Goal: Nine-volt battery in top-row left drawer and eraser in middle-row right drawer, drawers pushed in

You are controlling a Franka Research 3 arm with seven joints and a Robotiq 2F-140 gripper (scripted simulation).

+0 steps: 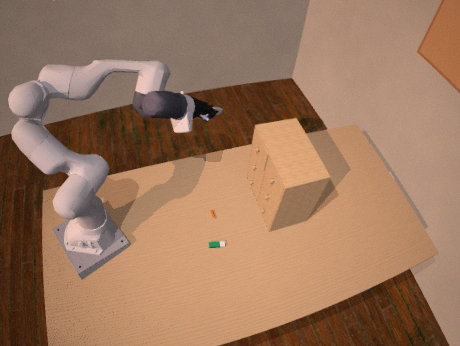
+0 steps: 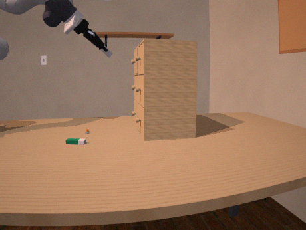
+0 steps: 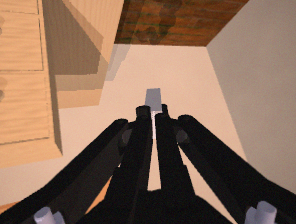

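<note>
The small wooden chest [image 1: 287, 170] stands upright on the table, its knobbed drawer fronts facing the arm; they look flush. It also shows in the exterior view [image 2: 166, 90] and at the left of the wrist view [image 3: 25, 75]. A green and white eraser [image 1: 217, 244] lies on the table in front of the chest and shows in the exterior view too [image 2: 76, 141]. I see no nine-volt battery in any view. My gripper [image 1: 216, 110] [image 2: 107, 52] is shut on a thin grey object, high in the air level with the chest's top row, a little in front of it. Its fingertips are slightly apart in the wrist view [image 3: 152, 112].
A small orange object [image 1: 213, 214] lies on the table between the eraser and the chest's front. The arm's base [image 1: 90, 242] is bolted at the table's left end. A wall shelf [image 2: 133, 34] hangs behind the chest.
</note>
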